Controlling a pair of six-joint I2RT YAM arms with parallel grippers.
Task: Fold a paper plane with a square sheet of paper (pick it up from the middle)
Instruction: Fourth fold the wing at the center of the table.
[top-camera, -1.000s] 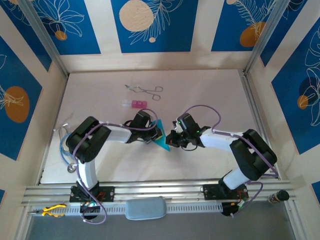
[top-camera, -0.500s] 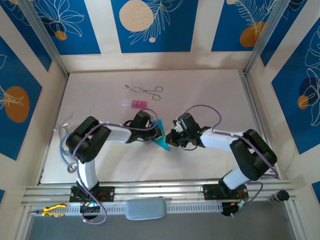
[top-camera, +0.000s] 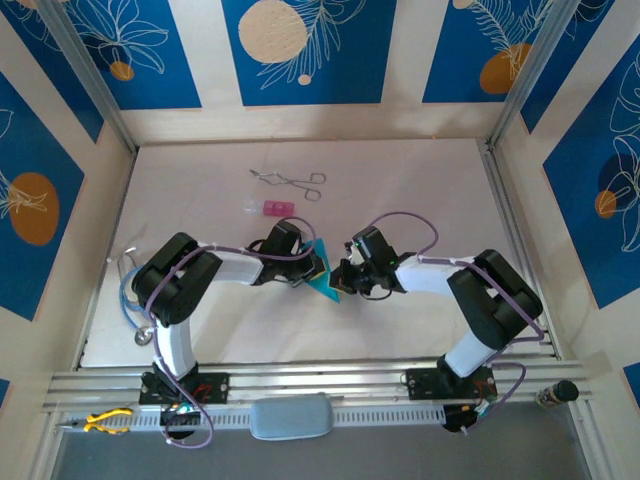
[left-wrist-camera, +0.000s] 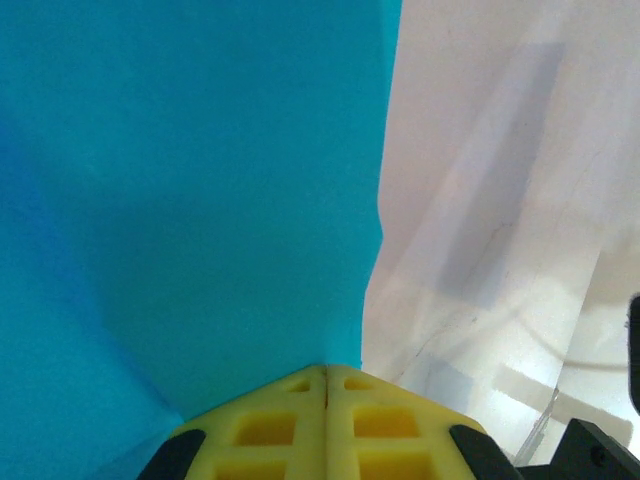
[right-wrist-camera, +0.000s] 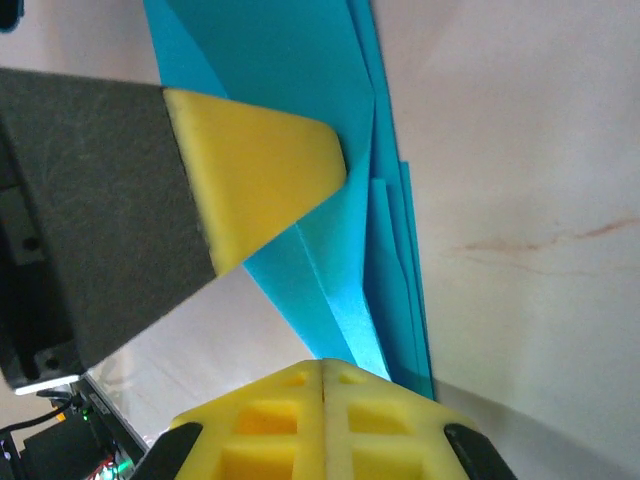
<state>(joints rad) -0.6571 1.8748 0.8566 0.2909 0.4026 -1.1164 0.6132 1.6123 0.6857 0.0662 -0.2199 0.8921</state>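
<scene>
Near the middle of the white table (top-camera: 400, 180), the cyan paper (top-camera: 324, 282) sits between the two arms as a narrow pointed wedge, its tip toward the near edge, pinched from both sides. The left gripper (top-camera: 314, 268) comes in from the left with its jaws closed together on the paper. In the left wrist view its yellow pads (left-wrist-camera: 270, 425) meet along a thin seam, and the flat blue sheet spreads up and away from that seam across the left part of the view. A soft crease runs across the sheet's lower left, and its right edge stands over the pale table surface. The right gripper (top-camera: 342, 280) reaches in from the right and is likewise clamped on the paper. In the right wrist view its own yellow pads (right-wrist-camera: 270, 420) are pressed together at the bottom, and several folded layers run up from them as a long strip, their edges stacked side by side on the right. In that same view one yellow-tipped finger (right-wrist-camera: 250, 180) of the left gripper lies against the paper from the left, just above the right gripper's hold. The two grippers are close, tip almost facing tip. Farther back on the table, well apart from the paper, lie metal forceps (top-camera: 290, 181) and, just nearer than them, a small pink block (top-camera: 274, 208)
</scene>
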